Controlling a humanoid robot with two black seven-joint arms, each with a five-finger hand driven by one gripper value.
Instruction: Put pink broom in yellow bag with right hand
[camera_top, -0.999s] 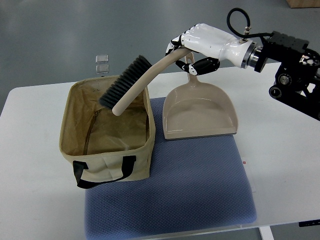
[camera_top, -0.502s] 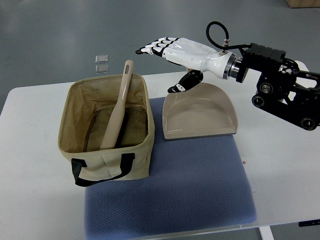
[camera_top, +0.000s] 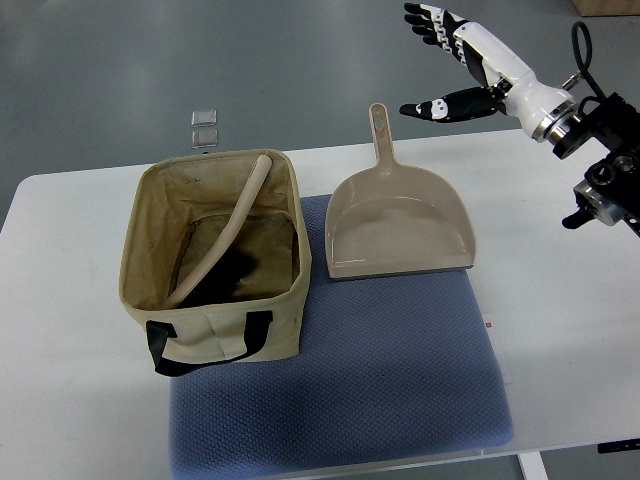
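Note:
The broom (camera_top: 225, 235), beige-pink with dark bristles, lies inside the yellowish fabric bag (camera_top: 215, 325). Its handle leans up against the bag's far rim and its bristles rest on the bag's bottom. My right hand (camera_top: 450, 60) is open and empty, with fingers spread, raised high at the upper right, well away from the bag. The left arm is not in view.
A matching beige dustpan (camera_top: 400, 225) lies right of the bag, on a blue mat (camera_top: 400, 380) that covers the middle of the white table (camera_top: 70, 400). Two small clear squares (camera_top: 204, 127) lie on the floor beyond the table's far edge.
My right hand let go of the broom, which dropped into the bag and settled lower. The hand then opened and drew back up and to the right.

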